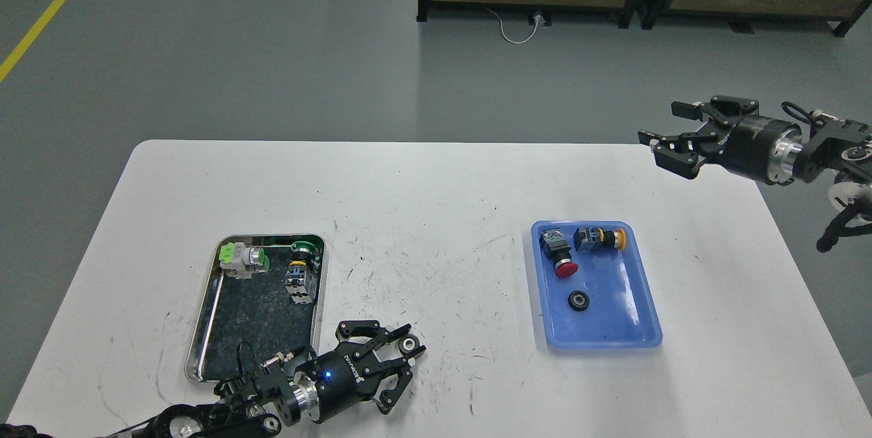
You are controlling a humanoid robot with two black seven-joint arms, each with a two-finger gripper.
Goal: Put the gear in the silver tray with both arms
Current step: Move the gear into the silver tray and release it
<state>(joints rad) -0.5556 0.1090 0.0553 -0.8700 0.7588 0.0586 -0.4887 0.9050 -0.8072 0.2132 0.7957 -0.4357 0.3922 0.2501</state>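
- Silver tray point(207, 329) sits at the table's point(436, 186) 8 o'clock.
- Left gripper point(407, 347), at the tray's 4 o'clock, has its fingers closed on the gear point(409, 342).
- Right gripper point(674, 136), at 2 o'clock, hangs with fingers spread, holding nothing.

left gripper point(406, 344) body: a short run of white lettering printed along the black housing, just beside a small blue light; too small and skewed to read
right gripper point(671, 137) body: faint pale lettering on the black cylindrical housing; not legible
push-button switches in the silver tray point(216, 308): no label can be made out
push-button switches in the blue tray point(643, 302): no marking can be read
desk point(436, 193): only scuffs and scratches, no writing
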